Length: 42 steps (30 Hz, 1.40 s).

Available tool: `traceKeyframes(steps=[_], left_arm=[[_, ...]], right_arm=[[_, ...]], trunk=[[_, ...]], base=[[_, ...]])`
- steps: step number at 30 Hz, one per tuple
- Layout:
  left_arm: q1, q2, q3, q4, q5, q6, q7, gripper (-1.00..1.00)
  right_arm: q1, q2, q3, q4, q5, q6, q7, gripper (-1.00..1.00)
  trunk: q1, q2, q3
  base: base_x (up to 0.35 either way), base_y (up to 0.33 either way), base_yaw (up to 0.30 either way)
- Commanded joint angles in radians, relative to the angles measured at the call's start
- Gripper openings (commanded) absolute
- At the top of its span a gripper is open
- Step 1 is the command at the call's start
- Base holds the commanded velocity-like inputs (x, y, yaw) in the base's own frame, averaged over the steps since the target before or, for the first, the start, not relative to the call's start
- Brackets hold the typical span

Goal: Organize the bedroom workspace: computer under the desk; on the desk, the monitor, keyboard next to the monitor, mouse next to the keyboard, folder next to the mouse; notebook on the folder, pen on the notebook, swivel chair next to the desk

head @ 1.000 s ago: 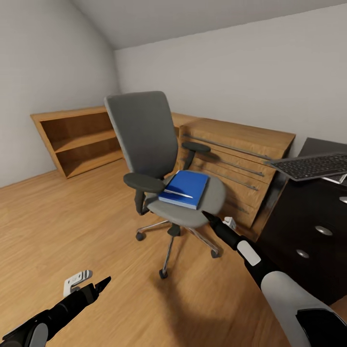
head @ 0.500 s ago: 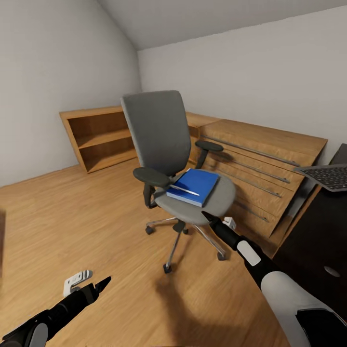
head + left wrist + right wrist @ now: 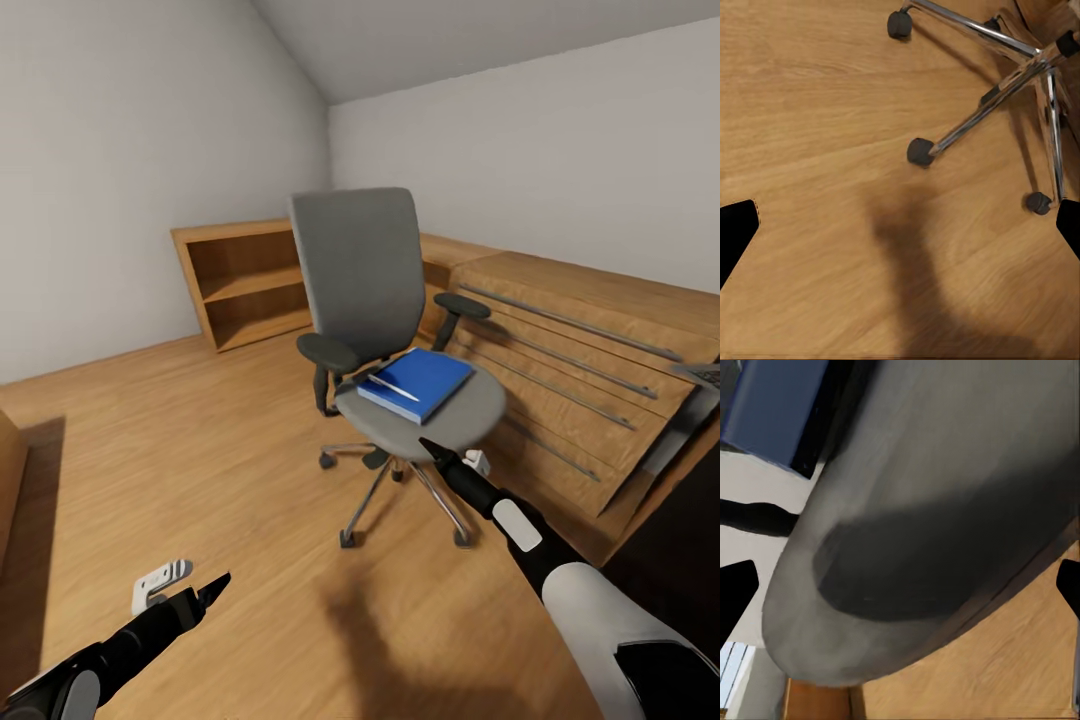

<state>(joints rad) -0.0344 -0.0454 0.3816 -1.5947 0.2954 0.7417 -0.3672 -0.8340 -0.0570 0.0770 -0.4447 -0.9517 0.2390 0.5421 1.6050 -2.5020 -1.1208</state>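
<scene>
A grey swivel chair stands at the centre of the head view on the wood-plank floor, carrying a bright-blue folder flat on its seat, with a thin white pen lying across the folder's near edge. The right gripper points at the seat's front rim from just below, the folder lying up and slightly left of it, its long axis running toward the upper right. The right arm is clearly the nearer one; the left gripper hangs low at lower left, well apart. In both wrist views the dark fingertips sit wide apart at the frame edges, grasping nothing. A light-wood bookshelf lines the far wall.
</scene>
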Motion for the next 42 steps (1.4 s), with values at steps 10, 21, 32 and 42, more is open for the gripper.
traceKeyframes(steps=[10,21,32,42], left_arm=[[-0.001,0.000,-0.026,0.000,-0.004,0.018,-0.002,1.00],[-0.001,0.001,-0.036,0.000,-0.005,0.018,-0.002,1.00],[-0.001,0.001,-0.035,-0.001,-0.004,0.014,-0.002,1.00],[-0.001,0.001,-0.034,0.005,-0.047,0.009,0.005,1.00]], right_arm=[[0.021,0.001,0.009,0.000,-0.006,-0.093,0.000,1.00],[0.032,0.004,0.010,0.001,-0.006,-0.143,-0.004,1.00],[0.035,0.030,0.011,0.005,0.016,-0.142,-0.119,1.00],[0.085,0.062,0.010,0.025,0.218,-0.228,-0.302,1.00]], trunk=[[-0.001,0.000,-0.001],[-0.001,0.000,-0.001],[-0.003,0.001,0.019],[-0.024,0.037,0.054]], base=[[-0.290,-0.099,0.001],[-0.307,-0.126,0.000],[-0.090,-0.009,0.000],[-0.002,0.000,0.000]])
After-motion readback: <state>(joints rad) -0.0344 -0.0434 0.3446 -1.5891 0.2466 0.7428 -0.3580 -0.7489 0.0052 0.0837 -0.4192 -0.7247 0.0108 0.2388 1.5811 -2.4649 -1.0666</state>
